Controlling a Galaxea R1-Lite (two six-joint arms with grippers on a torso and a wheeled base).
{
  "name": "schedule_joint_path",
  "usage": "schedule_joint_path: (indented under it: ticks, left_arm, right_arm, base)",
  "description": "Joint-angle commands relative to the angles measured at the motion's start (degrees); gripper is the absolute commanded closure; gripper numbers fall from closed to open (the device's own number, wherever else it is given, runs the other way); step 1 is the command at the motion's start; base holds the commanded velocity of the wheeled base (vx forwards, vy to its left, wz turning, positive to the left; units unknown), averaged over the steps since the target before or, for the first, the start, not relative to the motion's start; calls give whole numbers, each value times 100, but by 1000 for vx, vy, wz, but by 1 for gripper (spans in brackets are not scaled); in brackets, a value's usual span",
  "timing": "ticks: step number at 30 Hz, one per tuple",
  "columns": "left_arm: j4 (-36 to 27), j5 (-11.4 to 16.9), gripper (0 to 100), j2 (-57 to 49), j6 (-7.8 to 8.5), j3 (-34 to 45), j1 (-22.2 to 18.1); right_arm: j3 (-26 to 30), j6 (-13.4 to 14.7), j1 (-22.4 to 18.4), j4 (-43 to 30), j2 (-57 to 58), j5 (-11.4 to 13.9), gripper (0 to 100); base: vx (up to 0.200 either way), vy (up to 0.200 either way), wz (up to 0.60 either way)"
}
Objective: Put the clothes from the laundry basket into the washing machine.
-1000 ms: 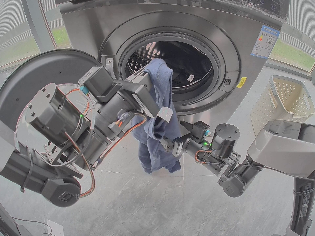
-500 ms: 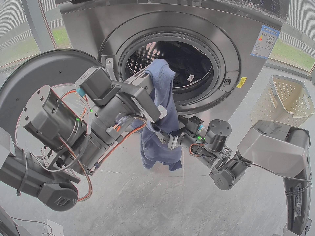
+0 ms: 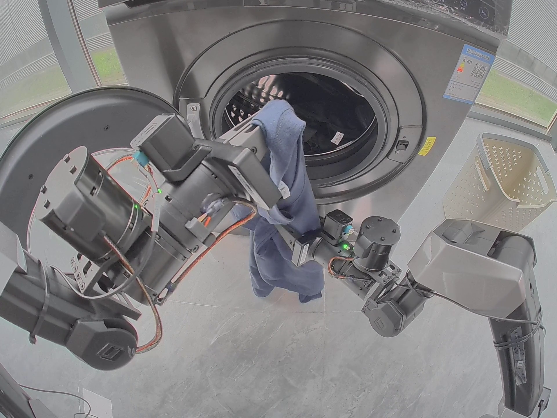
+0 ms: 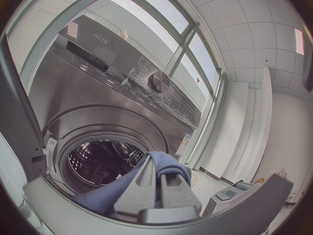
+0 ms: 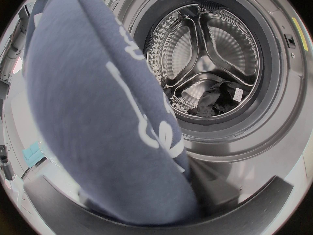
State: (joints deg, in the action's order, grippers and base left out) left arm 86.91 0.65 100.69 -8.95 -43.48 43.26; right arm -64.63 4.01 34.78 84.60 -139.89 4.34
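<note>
Jaws on my left gripper [image 4: 157,172] stood nearly together, pinching a fold at the top of the blue shirt [image 3: 290,187]; the rest of it hung down in front of the washer [image 3: 360,36]. My right gripper [image 3: 290,240] met the shirt lower down, about halfway along the hanging cloth, but its jaws were still open and closing, and it did not yet have hold of it. The drum [image 5: 208,49] was open, with a black garment [image 5: 215,100] lying at its bottom, and the door [image 3: 87,117] was swung out to the left. A cream basket [image 3: 505,175] sat on the pale marbled floor [image 3: 261,349] to the right of the washer, and windows [image 3: 35,59] ran behind. My left arm was raised and stretched forward, its gripper level with the drum's mouth. My right arm sat lower, bent at the elbow, its forearm pointing left toward the shirt.
</note>
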Motion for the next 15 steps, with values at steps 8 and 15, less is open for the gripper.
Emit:
schedule_joint_path:
  ticks: [8,15]
  left_arm:
    - [-60,-29,100,38,-2,367,-521]
    - [-33,-12,100,539,-2,1343,-837]
  right_arm:
    - [504,3,-261,83,445,-12,100]
    - [575,47,-455,83,1157,5,100]
  base:
    - [0,0,0]
    - [0,0,0]
